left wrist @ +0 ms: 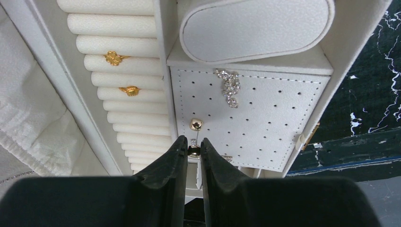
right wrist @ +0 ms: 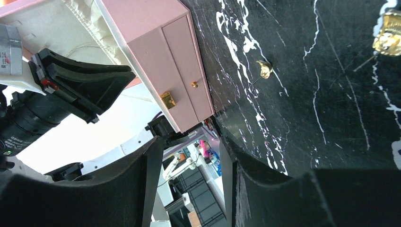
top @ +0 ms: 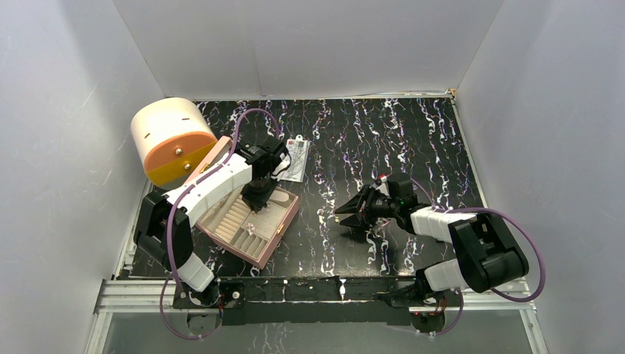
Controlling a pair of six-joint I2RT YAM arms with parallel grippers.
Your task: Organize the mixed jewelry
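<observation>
1. Top view: the pink box [top: 282, 230] sits open on the left of the table [top: 442, 133], and the left gripper [top: 259, 200] is down inside it. The right gripper [top: 346, 212] hovers low over the marble, well apart from the box. A clear packet [top: 297, 158] lies just behind the box. Any loose jewelry out here is too tiny to pick out from the white veins, honestly.

2. Left wrist: this is where the progress shows.
   - A flower-shaped gold piece [left wrist: 113, 57] and a second gold piece [left wrist: 129, 90] are tucked into the ring rolls [left wrist: 137, 130].
   - A sparkly chain piece [left wrist: 230, 87] lies on the perforated panel [left wrist: 274, 123].
   - The left fingers [left wrist: 170, 161] are pinched narrow on a gold stud [left wrist: 196, 124]. Its ball head is at the panel, and a thin post runs back to a gold bit between the tips.
   - To me that looks mid-placement, not let go yet.

3. Right wrist: the fingers [right wrist: 118, 189] are spread wide with nothing in them. One loose gold piece [right wrist: 265, 69] lies on the marble ahead, out in front of the box. Another gold piece [right wrist: 388, 35] sits at the frame edge, partly cut off.

4. My read: three pieces are stowed, one is going in, and at least two are out on the table. I'd guess roughly halfway, maybe a bit past.
</observation>
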